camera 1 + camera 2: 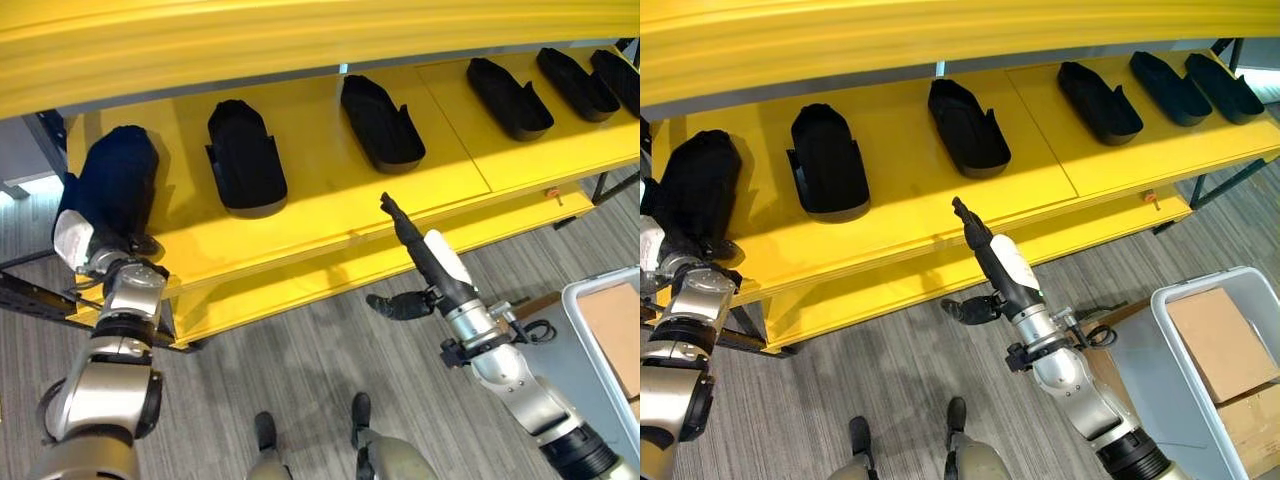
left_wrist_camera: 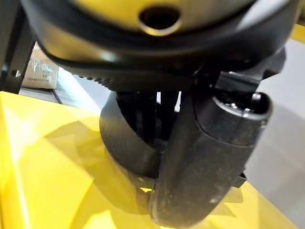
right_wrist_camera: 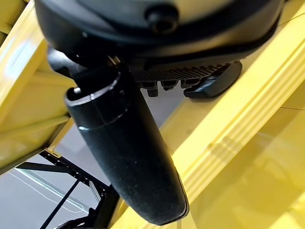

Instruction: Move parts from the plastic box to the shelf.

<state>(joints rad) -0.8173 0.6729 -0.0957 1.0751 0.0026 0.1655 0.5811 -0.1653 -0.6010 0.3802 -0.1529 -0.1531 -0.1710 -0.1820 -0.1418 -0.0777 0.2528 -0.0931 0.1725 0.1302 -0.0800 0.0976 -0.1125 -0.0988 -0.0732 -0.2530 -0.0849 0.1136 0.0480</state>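
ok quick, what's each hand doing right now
left hand: shut on a black part on the shelf
right hand: open, holding nothing

Left robot hand [image 1: 95, 245] fingers curled (grasping), right robot hand [image 1: 425, 262] raised, fingers straight, thumb out

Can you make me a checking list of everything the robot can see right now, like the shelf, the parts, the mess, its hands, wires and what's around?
Surface: yellow shelf, two boards with a lower lip in front.
Job's things: six black parts lie in a row on the shelf; the leftmost part is under the left hand. A grey plastic box stands on the floor at the right.
Clutter: cardboard boxes inside the plastic box.
Hands: left hand is curled on the leftmost part; right hand is open, fingers straight, in front of the shelf edge, holding nothing.
Cables: black cables on both arms.
Surroundings: grey floor; dark shelf frame at the left.
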